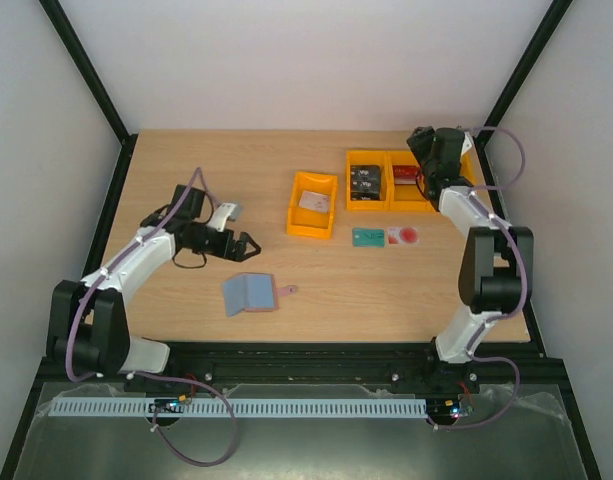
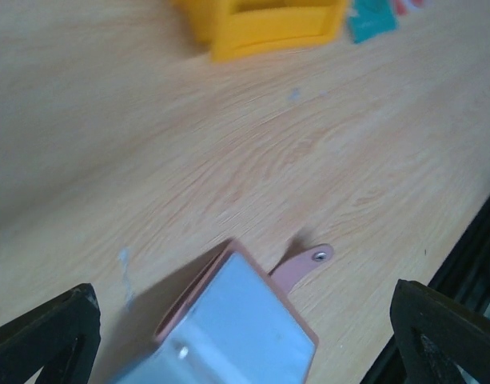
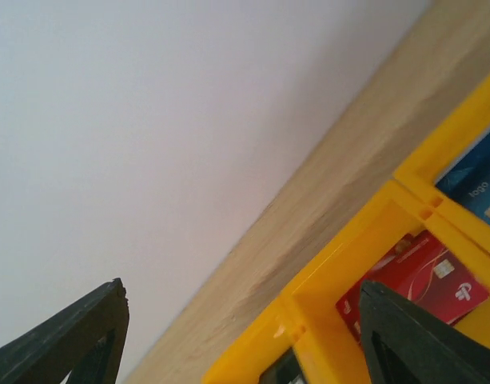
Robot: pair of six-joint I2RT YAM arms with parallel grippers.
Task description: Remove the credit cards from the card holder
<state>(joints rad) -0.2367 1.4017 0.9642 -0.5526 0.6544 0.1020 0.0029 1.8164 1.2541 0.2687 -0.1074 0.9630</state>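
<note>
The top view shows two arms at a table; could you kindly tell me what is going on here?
The card holder lies opened on the table, showing a blue-grey surface; whether that is a card is unclear. The left arm hovers beside it, jaws wide open and empty. The right arm is over the far orange bin, jaws open, with a red card lying in the compartment beneath. A teal card and a red-and-white card rest on the table.

White arms (image 1: 136,256) with black joints, purple cables (image 1: 79,322), black hands (image 1: 244,244).
</note>
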